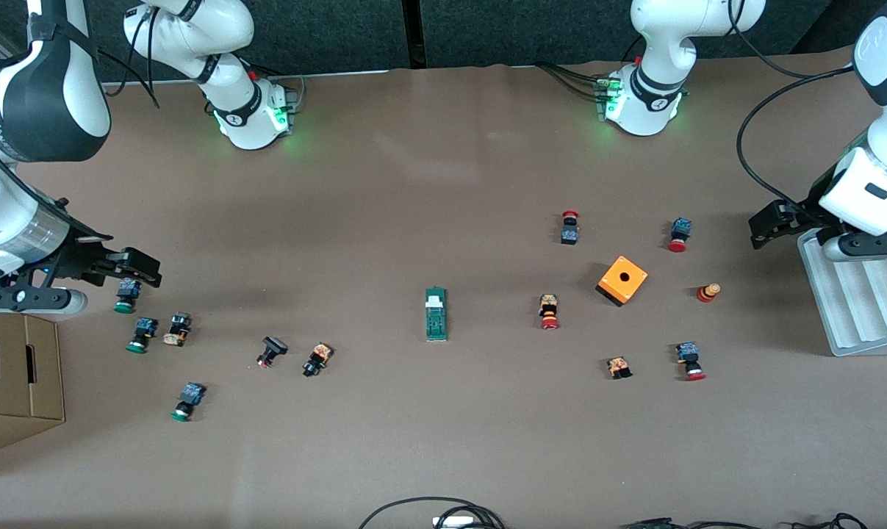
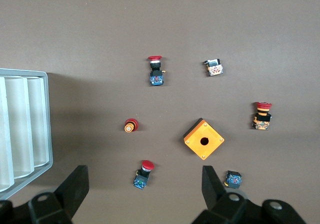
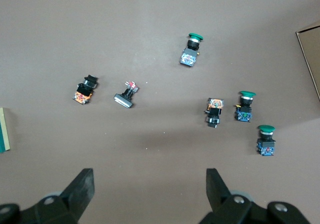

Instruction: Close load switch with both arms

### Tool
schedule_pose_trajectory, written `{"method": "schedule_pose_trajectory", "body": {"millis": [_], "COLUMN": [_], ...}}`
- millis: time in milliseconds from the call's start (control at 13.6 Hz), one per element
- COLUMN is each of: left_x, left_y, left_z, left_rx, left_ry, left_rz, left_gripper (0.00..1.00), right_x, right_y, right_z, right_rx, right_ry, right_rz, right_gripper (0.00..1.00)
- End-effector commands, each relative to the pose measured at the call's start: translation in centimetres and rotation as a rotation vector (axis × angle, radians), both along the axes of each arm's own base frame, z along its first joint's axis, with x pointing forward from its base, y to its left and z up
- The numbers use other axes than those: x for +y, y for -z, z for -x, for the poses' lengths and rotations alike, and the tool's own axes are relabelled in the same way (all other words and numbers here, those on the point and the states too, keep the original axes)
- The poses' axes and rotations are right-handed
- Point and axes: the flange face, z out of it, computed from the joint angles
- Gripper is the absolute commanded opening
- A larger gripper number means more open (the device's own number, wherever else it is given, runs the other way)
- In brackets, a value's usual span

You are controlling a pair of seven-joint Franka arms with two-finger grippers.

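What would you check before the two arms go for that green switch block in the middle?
1. Load switch in plain sight, nothing on it: ok.
2. Left gripper open and holding nothing, over the table beside the grey tray: ok.
3. Right gripper open and holding nothing, over the green-capped buttons: ok.
4. Either gripper at the switch: not ok, both wait at the table's ends.
5. Room around the switch: ok, the nearest button lies apart.
6. Switch already closed: cannot tell.
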Motion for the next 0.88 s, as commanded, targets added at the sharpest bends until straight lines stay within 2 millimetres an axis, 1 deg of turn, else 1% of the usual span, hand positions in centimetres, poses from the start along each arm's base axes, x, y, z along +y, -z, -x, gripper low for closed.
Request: {"method": "schedule_pose_trajectory", "body": {"millis": [0, 811], "left_x": [0.05, -0.02], "left_y": [-0.51, -0.29], "left_z": [0.67, 0.87], "left_rx": [-0.006, 0.016], "left_ry": [-0.002, -0.006], "left_rz": [0.011, 0.010], "left_gripper": [1.00, 1.00], "right_x": [-0.05, -0.06], "right_y": [-0.37, -0.30], "right_z": [-0.17, -0.29], "right_rx": [-0.008, -0.007], "right_ry": [-0.016, -0.021], "right_rz": [0.008, 0.012], "right_gripper": [1.00, 1.00]}}
